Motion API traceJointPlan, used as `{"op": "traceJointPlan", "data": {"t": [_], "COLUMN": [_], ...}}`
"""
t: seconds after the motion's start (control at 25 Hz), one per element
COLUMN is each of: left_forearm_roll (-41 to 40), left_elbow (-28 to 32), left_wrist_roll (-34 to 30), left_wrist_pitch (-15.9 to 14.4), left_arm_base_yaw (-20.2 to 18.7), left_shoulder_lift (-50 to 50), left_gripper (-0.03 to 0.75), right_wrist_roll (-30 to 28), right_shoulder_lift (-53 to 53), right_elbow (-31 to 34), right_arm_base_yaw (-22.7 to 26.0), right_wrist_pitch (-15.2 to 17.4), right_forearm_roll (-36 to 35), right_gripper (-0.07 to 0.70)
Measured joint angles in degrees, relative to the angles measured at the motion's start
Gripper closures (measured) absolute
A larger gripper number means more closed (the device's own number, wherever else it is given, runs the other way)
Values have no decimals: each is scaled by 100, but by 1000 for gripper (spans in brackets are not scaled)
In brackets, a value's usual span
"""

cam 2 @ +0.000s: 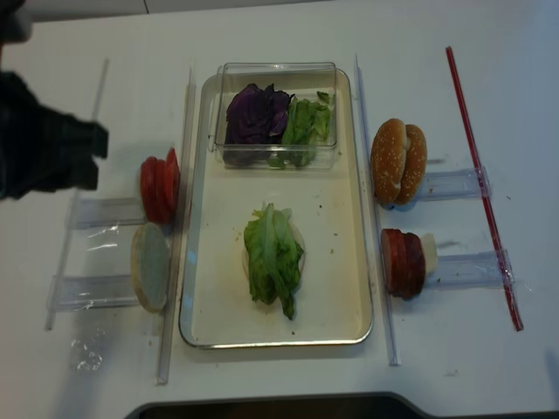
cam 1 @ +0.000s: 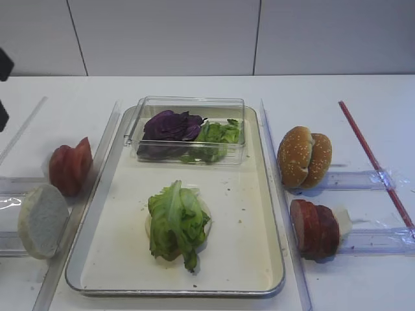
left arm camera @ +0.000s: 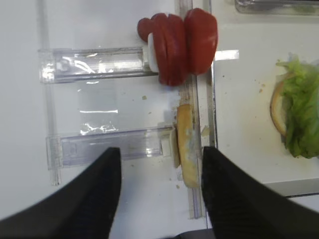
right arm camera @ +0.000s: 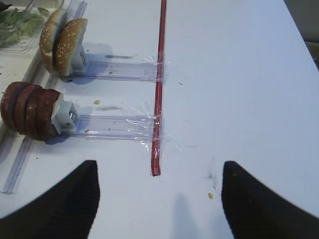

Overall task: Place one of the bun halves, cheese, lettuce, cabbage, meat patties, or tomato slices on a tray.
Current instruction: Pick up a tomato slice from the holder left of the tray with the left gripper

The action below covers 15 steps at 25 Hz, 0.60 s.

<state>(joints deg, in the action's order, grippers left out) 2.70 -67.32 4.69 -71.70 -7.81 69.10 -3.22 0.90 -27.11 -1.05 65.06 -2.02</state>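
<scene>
The silver-rimmed tray [cam 1: 241,249] holds lettuce [cam 1: 175,223] lying on a pale bun half [left arm camera: 276,107]. Left of the tray stand the tomato slices [cam 1: 70,166] and another bun half [cam 1: 42,220] on edge. My left gripper [left arm camera: 159,149] is open above that bun half [left arm camera: 185,149], which sits close to the right finger. Sesame bun halves [cam 1: 303,157] and meat patties [cam 1: 314,229] stand right of the tray. My right gripper [right arm camera: 159,163] hangs open over bare table, holding nothing. Cabbage [cam 1: 170,126] lies in the box. No cheese is in view.
A clear plastic box [cam 1: 188,103] at the tray's back holds the cabbage and more lettuce [cam 1: 217,136]. Clear plastic holders [left arm camera: 94,64] are taped to the table behind each food stack. A red strip [right arm camera: 159,74] runs along the right side.
</scene>
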Motion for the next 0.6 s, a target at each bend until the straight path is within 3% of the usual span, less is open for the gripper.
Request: {"op": "traceJointPlan", "data": {"t": [0.44, 0.6], "left_forearm_roll": [-189, -342], "left_elbow": [-1309, -1546], "left_wrist_roll": [330, 514], "left_wrist_pitch": [46, 70], "left_arm_base_yaw": [-1015, -1122], "left_shoulder_lift": [1850, 2324], "left_gripper": [363, 363], "right_wrist_roll": [0, 0], "right_shoulder_lift": [0, 0], "right_elbow": [0, 0], "right_arm_base_yaw": [0, 0], "right_wrist_pitch": [0, 0], "right_forearm_roll": [0, 0], "right_gripper": [108, 108]}}
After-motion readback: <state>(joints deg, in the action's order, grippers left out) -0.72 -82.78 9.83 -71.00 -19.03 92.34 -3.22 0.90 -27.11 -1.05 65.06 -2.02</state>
